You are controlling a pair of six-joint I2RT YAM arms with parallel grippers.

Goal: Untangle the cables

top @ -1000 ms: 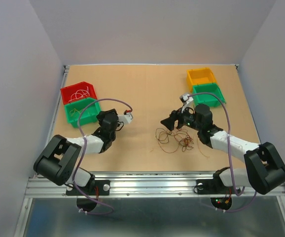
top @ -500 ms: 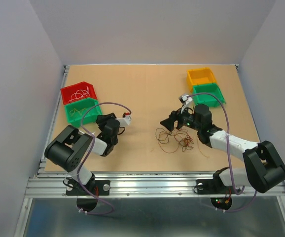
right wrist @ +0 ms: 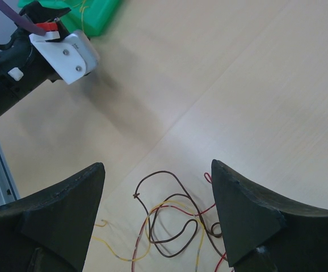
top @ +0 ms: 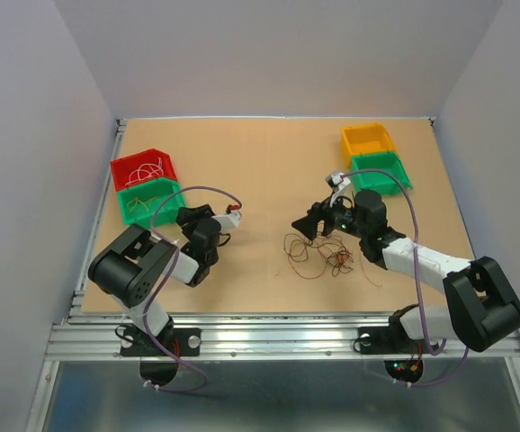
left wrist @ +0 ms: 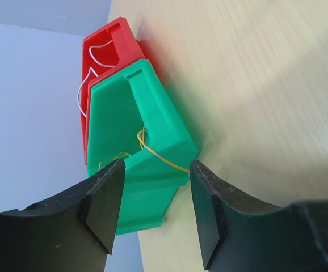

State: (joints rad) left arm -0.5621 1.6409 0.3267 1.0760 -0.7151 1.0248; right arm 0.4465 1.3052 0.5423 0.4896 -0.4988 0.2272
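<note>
The cables (top: 318,254) lie in a loose tangle of thin brown, red and yellow wires on the table at centre right. From the right wrist their loops (right wrist: 172,224) show just below and between my fingers. My right gripper (top: 309,223) (right wrist: 157,165) hovers open at the tangle's far edge, holding nothing. On the left, the left gripper (top: 186,216) (left wrist: 155,209) is open and empty, pointing at a green bin (left wrist: 135,130) that holds a yellow wire (left wrist: 161,157). Behind it, a red bin (left wrist: 110,51) holds a whitish wire (left wrist: 83,85).
The red bin (top: 141,167) and green bin (top: 149,202) stand at the left edge. An orange bin (top: 366,138) and a second green bin (top: 379,171) stand at the back right. The left arm's white wrist camera (right wrist: 67,51) shows in the right wrist view.
The left arm has shifted at its elbow, and its gripper has turned slightly, almost in place. The right arm and the tangle have not moved.
</note>
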